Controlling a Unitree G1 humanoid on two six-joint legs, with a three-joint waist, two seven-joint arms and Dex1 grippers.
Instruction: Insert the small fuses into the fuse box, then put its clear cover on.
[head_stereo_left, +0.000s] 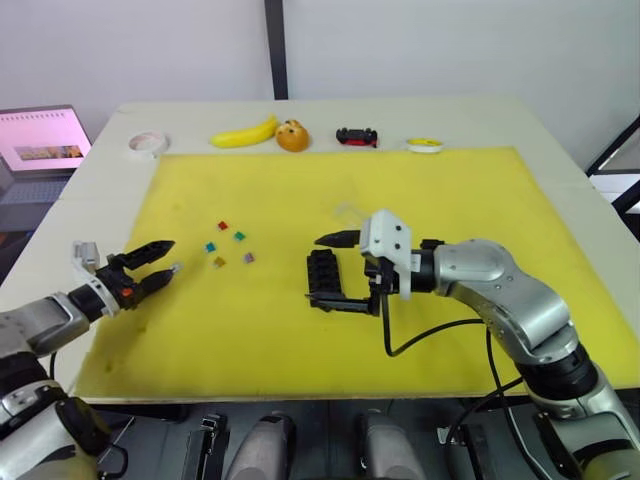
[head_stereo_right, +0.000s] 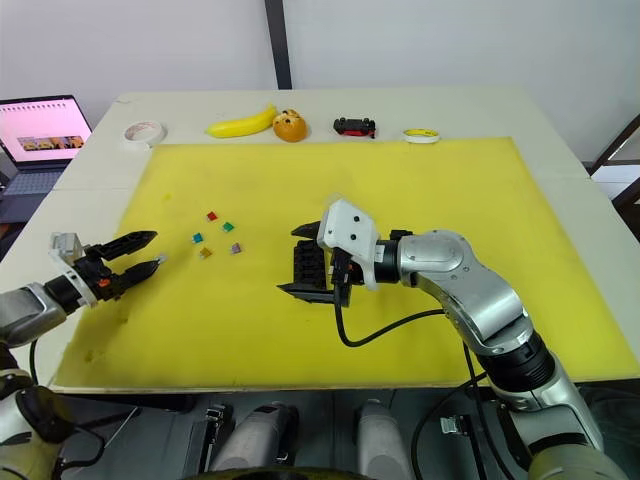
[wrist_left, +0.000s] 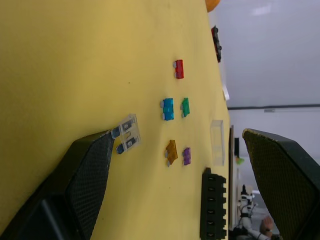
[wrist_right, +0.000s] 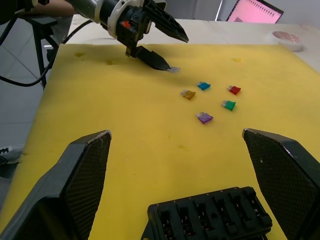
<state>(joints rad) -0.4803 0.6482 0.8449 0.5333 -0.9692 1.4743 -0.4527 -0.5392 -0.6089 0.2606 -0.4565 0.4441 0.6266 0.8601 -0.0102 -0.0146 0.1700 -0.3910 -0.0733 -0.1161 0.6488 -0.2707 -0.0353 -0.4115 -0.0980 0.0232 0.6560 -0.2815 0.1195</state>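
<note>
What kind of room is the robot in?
Probably a lab or workshop for testing robots: a table with a yellow mat, a laptop beside it, and practice things like a banana and a toy car.

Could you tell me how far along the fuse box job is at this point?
Nothing is inserted yet. The fuse box has empty slots and sits between the fingers of the open right claw. The open left claw has a clear fuse at one fingertip. Five coloured fuses lie loose on the mat. The clear cover is off.
</note>
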